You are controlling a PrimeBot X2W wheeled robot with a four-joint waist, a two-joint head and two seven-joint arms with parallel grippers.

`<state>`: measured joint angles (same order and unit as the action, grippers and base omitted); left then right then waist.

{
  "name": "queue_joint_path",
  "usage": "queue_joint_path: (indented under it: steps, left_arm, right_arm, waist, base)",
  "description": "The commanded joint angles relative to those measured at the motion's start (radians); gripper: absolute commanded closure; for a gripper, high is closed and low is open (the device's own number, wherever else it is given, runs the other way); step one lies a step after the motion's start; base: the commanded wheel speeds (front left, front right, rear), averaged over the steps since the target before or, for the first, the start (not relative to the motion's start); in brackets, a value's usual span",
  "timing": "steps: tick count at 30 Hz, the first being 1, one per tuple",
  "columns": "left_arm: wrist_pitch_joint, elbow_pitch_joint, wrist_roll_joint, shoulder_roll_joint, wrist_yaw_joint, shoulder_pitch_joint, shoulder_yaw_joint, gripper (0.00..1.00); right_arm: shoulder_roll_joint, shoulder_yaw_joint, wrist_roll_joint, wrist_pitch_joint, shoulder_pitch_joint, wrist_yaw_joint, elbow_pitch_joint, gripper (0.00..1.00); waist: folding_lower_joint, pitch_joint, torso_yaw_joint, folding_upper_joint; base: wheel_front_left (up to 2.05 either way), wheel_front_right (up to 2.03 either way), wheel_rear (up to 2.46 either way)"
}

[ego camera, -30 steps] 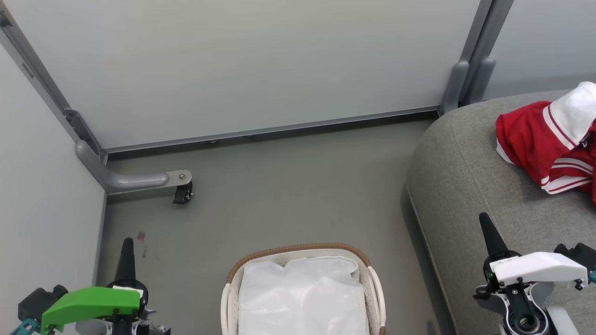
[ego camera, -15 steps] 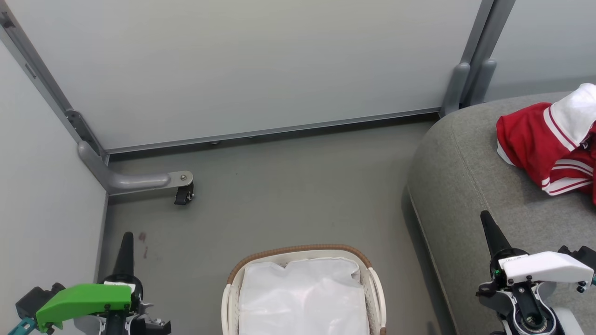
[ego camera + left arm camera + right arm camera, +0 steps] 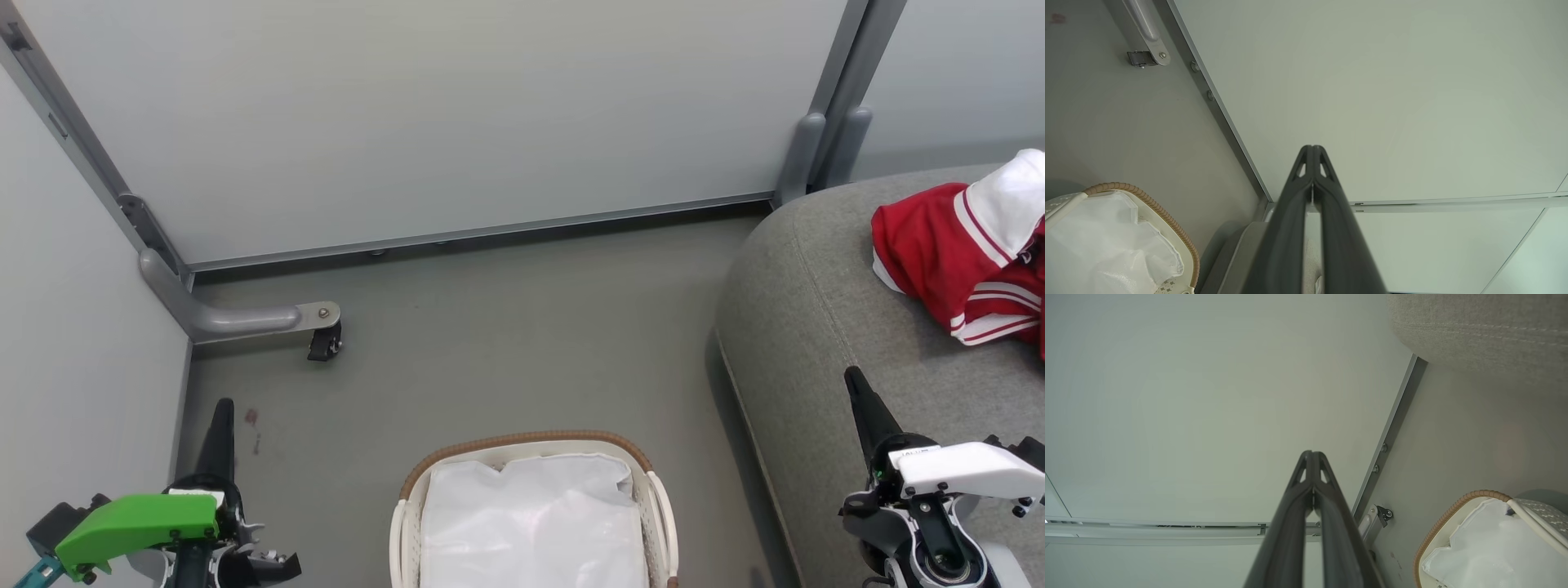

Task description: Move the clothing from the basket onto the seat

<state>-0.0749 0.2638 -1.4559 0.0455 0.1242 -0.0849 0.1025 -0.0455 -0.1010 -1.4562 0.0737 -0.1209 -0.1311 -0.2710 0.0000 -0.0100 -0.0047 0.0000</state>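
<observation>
Head view, clothing (image 3: 927, 245) on seat (image 3: 816, 327) (basket (image 3: 522, 438) lined)

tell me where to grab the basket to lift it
Probably best to take the basket by a white side handle, coming down from above: the handles arc out from the sides as thin bars, while the liner covers the inside.

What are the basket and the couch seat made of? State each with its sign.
The basket: seemingly smooth white plastic, perforated wall, with a brown rim that looks woven. The couch seat: grey woven fabric, matte, with a stitched seam.
</observation>
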Motion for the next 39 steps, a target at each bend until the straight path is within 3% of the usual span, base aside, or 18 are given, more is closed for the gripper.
queue_joint_path:
  steps: [1, 21, 39]
  left_arm:
    - [-0.006, -0.009, -0.023, 0.007, 0.008, -0.024, 0.006, 1.00]
    - [-0.042, -0.021, -0.159, 0.008, 0.009, -0.031, 0.014, 1.00]
    - [-0.043, -0.020, -0.159, 0.008, 0.008, -0.029, 0.013, 1.00]
  right_arm:
    - [-0.007, -0.005, -0.022, 0.008, 0.010, 0.000, 0.008, 1.00]
    - [-0.008, -0.015, -0.158, 0.043, 0.018, 0.001, 0.030, 1.00]
    - [-0.008, -0.015, -0.158, 0.044, 0.018, 0.001, 0.029, 1.00]
  waist:
    - [0.0000, 0.000, 0.000, 0.0000]
    - [0.0000, 0.007, 0.005, 0.0000]
    - [0.0000, 0.007, 0.005, 0.0000]
  base:
    - [0.00, 0.00, 0.00]
    - [0.00, 0.00, 0.00]
    - [0.00, 0.00, 0.00]
